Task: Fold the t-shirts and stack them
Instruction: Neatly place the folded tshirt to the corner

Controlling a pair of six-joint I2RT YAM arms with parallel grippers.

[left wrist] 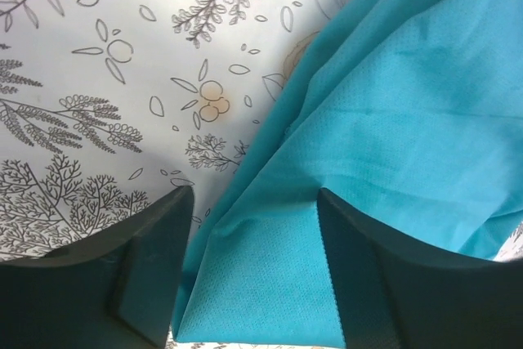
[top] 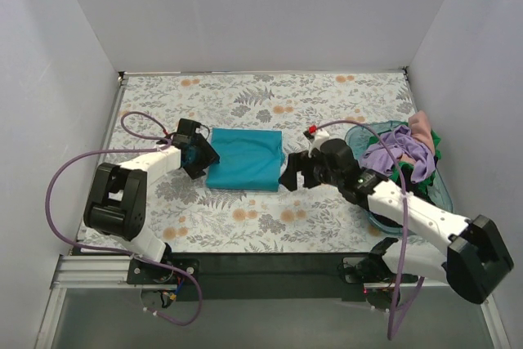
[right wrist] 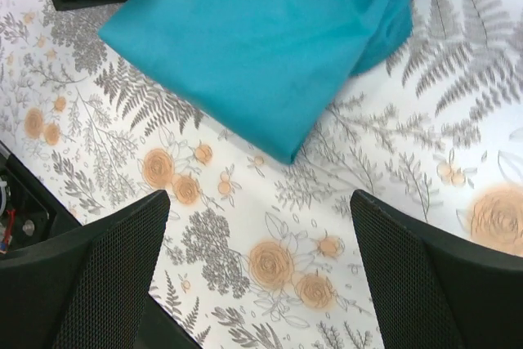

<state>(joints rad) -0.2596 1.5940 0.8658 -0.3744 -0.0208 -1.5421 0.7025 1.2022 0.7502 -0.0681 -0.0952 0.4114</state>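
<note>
The folded shirt [top: 245, 158] [left wrist: 409, 120] [right wrist: 261, 38] lies flat in the middle of the table [top: 327, 96], between my two pincers. Its edges are square with the table's, and it is close to square itself, the slightly longer side running left to right. My left arm bends up from its base at the near edge and reaches inward. That puts my left pincer [top: 200, 155] [left wrist: 253, 284] at the shirt's left edge, spread open, one finger [left wrist: 155, 275] over bare table and the other over the fabric (whether either touches, I cannot tell). My right arm stretches in from the right, and my right pincer [top: 288, 176] [right wrist: 261, 284] hangs wide open by the shirt's near right corner, holding nothing. The shirt is teal and fine-meshed, with soft creases and layered edges on its left side. Farther right, a basket [top: 440, 185] holds a pile of clothes [top: 400, 149], purple, pink and green.
</note>
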